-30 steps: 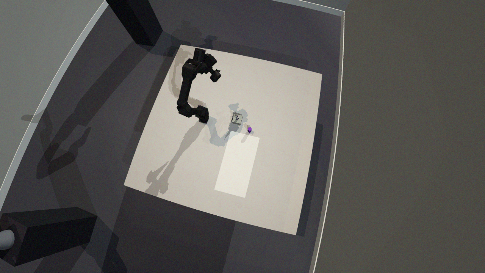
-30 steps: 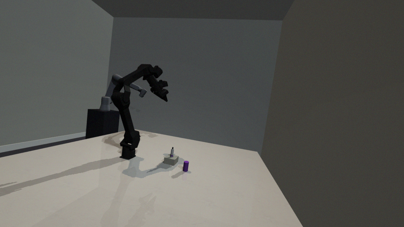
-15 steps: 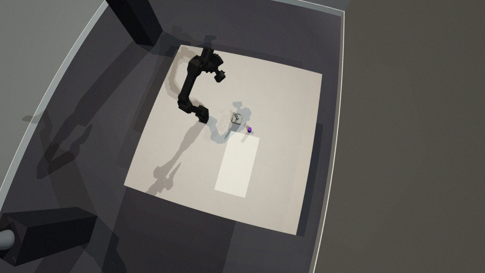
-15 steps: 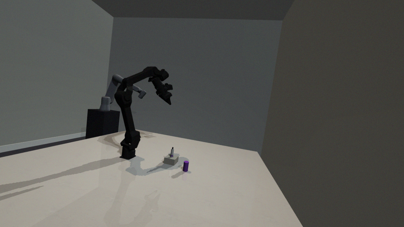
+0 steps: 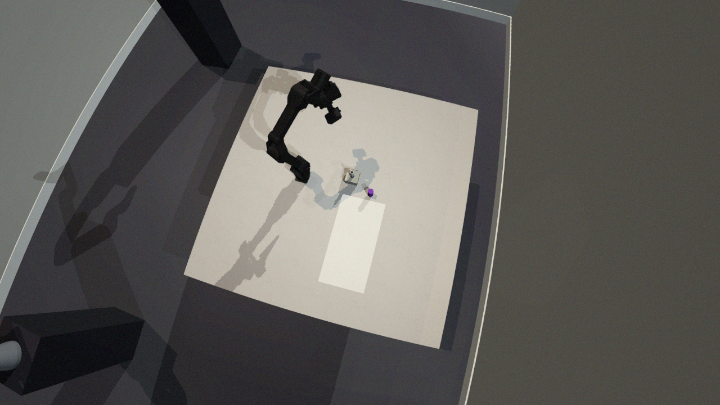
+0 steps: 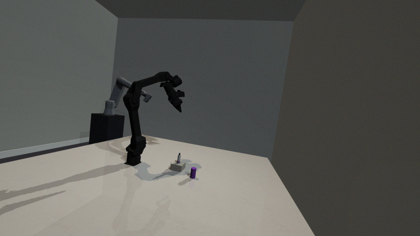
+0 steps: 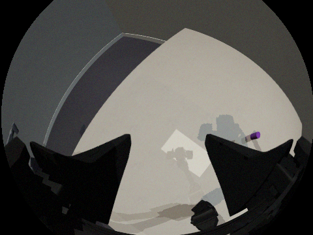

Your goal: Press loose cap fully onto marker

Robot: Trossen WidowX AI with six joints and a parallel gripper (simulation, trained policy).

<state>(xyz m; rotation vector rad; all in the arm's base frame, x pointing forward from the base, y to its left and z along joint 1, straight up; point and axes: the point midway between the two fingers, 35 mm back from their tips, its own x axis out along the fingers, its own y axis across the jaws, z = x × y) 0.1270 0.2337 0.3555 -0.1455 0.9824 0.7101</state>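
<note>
Jaws [image 5: 332,115] [image 6: 180,111] open, nothing between them, high over counter [image 5: 403,282] [image 6: 235,187] [image 7: 156,108]. Purple cap [image 5: 370,192] [image 6: 193,172] [image 7: 255,135] upright, at 4 o'clock from holder block [image 5: 354,183] [image 6: 177,167] in top view. I'd center above cap, descend vertically, grip squarely, avoid nudging marker [image 5: 351,174] [image 6: 178,158].

Arm [image 5: 286,120] [image 6: 151,81] [image 7: 205,215] has dipped lower, apparently.
</note>
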